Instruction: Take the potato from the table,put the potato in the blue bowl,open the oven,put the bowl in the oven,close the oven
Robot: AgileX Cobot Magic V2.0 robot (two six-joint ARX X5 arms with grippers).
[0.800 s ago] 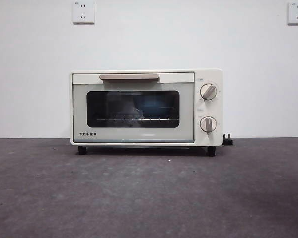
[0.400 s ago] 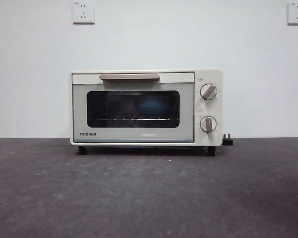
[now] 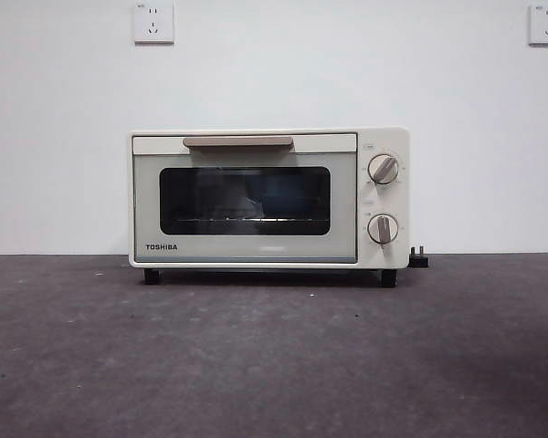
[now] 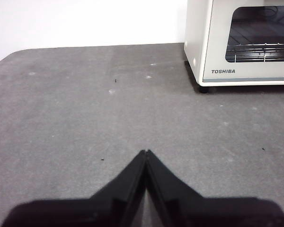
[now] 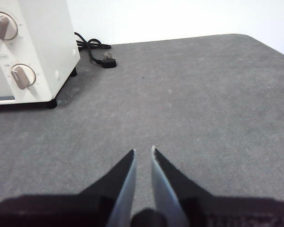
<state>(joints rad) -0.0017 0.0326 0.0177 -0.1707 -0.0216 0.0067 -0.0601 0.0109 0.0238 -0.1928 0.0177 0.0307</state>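
Note:
The cream-white TOSHIBA oven point(image 3: 247, 248) stands at the back of the table point(image 3: 274, 356) with its door closed. A dim blue shape behind the dark glass is the blue bowl point(image 3: 292, 194), sitting on the rack. The potato is hidden. No arm shows in the front view. My left gripper point(image 4: 146, 151) hangs shut over bare table, with the oven point(image 4: 217, 42) ahead of it and off to one side. My right gripper point(image 5: 143, 149) has its jaws narrowly apart with nothing between them, away from the oven's knob end point(image 5: 42, 33).
A black power cord and plug point(image 5: 106, 60) lie on the table behind the oven's knob side, also showing in the front view as a plug point(image 3: 418, 259). Two wall sockets point(image 3: 153, 22) sit high on the white wall. The table's rounded corners lie beyond each gripper.

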